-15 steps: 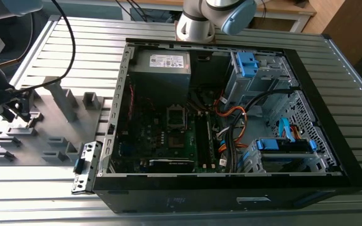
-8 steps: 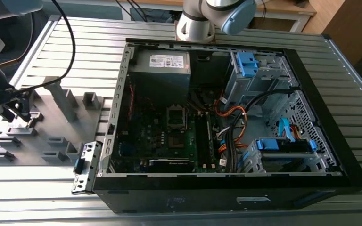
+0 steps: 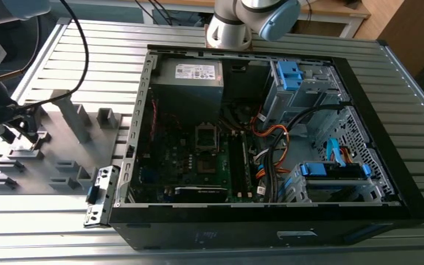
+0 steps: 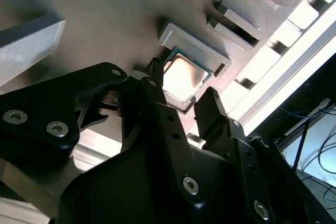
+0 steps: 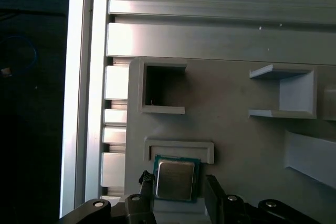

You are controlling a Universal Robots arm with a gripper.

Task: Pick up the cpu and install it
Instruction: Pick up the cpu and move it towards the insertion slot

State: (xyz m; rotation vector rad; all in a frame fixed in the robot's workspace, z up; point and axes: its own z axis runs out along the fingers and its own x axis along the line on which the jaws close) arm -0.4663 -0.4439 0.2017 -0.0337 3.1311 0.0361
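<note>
Just above the grey fixture plate (image 3: 39, 176) at the exterior view's left, well apart from the open black computer case (image 3: 407, 193), the gripper (image 4: 181, 86) straddles the cpu (image 4: 181, 77). The chip lies flat, silvery top up, in a shallow grey holder (image 5: 178, 148) on that plate. In both wrist views the black fingers (image 4: 163, 114) stand spread, one on each side of the chip, close beside its edges but apparently not pinching it; nothing is held. The chip looks light, stiff and thin, with a smooth lid likely to slip. Its underside is probably delicate, so the sensible hold is by two opposite edges, squarely and with gentle pressure.
</note>
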